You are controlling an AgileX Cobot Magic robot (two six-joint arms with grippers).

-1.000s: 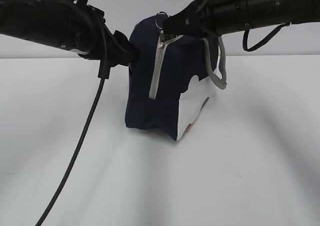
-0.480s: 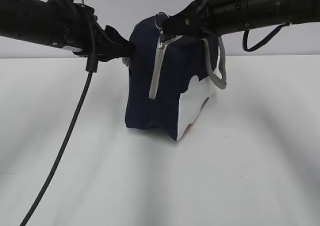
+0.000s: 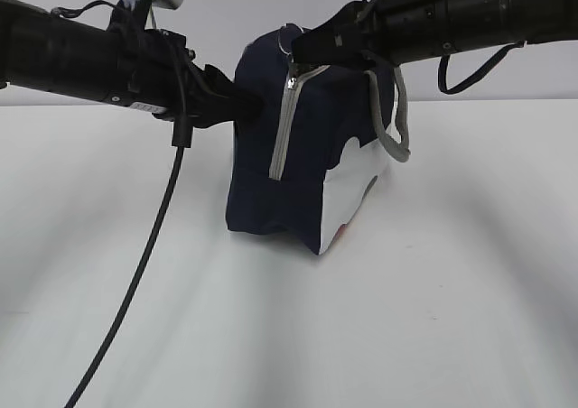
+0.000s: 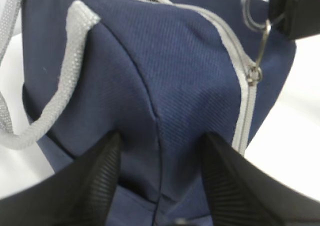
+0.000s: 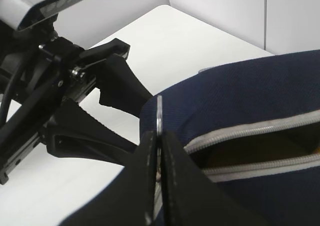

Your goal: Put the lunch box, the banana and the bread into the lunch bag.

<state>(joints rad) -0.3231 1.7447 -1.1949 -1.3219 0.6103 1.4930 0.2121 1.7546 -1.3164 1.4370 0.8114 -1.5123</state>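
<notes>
The navy lunch bag [image 3: 289, 155] stands upright on the white table. Its grey zipper strip [image 3: 283, 128] hangs down the near end. My right gripper [image 3: 298, 49] is at the bag's top, shut on the ring pull [image 5: 159, 113], which also shows in the left wrist view [image 4: 250, 8]. The zipper gapes partly open beside it, and the inside [image 5: 250, 148] looks brown. My left gripper [image 3: 248, 106] is open, with its two fingers astride the bag's left end [image 4: 165, 76]. The lunch box, banana and bread are out of view.
A black cable [image 3: 135, 273] hangs from my left arm down to the table's front left. A grey strap handle [image 3: 397, 119] droops over the bag's right side, above its white side panel [image 3: 352, 187]. The white table [image 3: 406, 318] surrounds the bag.
My left gripper lifted slightly off the bag's left end, then moved right and lower onto it. The right gripper and the bag have held still.
</notes>
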